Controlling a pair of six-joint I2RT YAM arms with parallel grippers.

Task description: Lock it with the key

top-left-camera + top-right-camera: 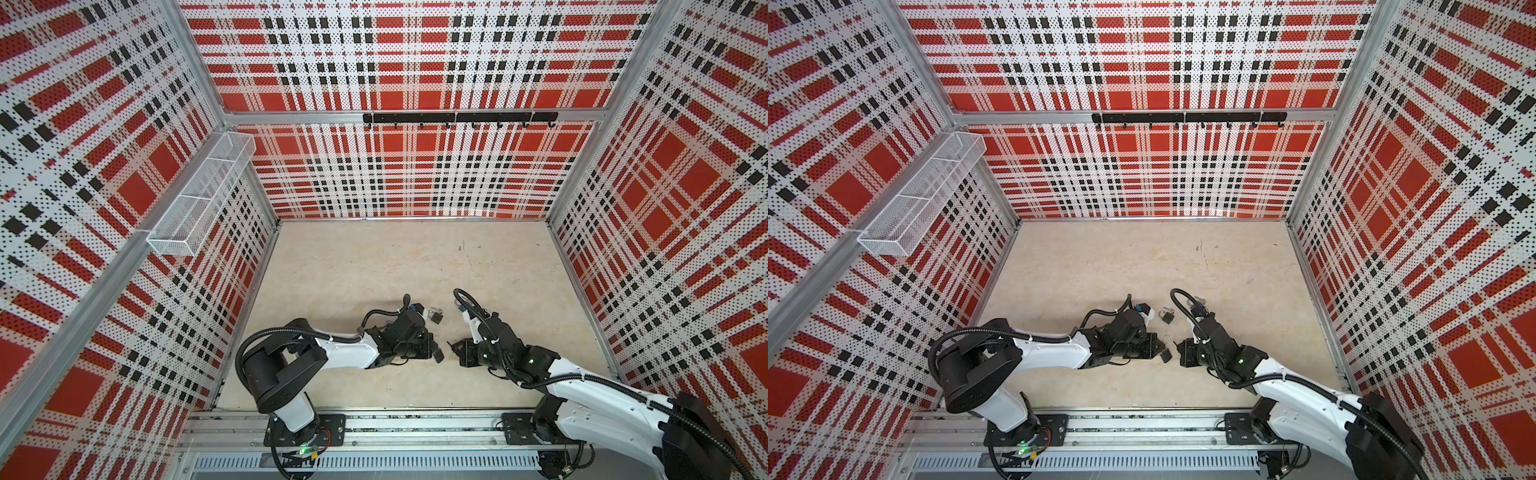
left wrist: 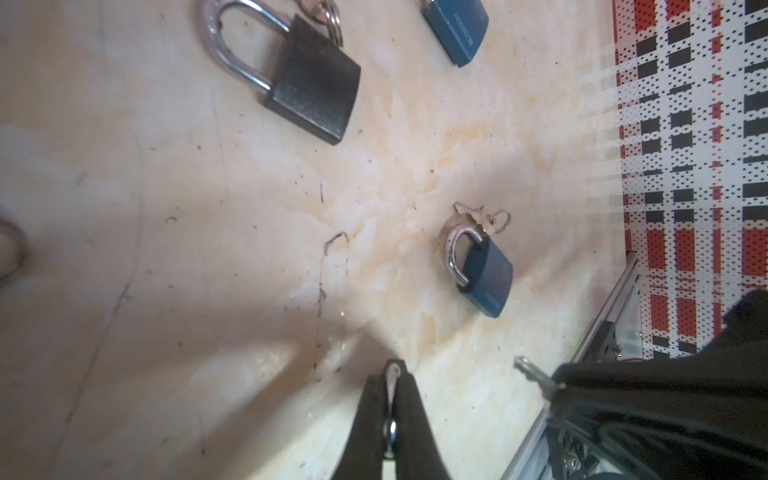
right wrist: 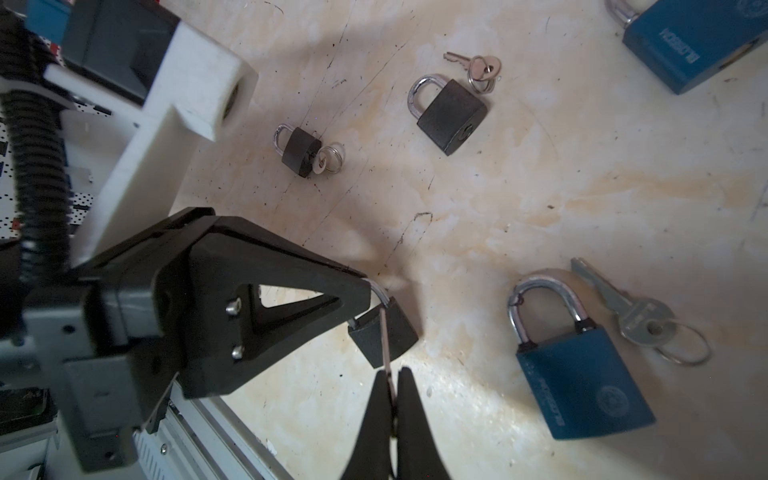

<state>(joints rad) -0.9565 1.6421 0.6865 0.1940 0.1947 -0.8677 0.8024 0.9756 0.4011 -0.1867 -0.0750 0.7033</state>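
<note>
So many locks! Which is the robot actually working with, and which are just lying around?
In use: small black padlock in left gripper; key in right gripper.
Lying about: blue padlock; second blue padlock; larger black padlock; third black padlock.

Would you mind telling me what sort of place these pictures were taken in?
Probably a robot test cell: plaid perforated panels on aluminium framing box in a tabletop, two arms stand on a front rail, and several padlocks with keys lie out as practice pieces.

The left arm [image 1: 349,353] and right arm [image 1: 602,399] have white shells, black joints and ribbed black cables [image 1: 270,331]. Silver screws [image 3: 233,308] stud the left gripper's [image 3: 368,290] black triangular fingers [image 3: 291,266].
</note>
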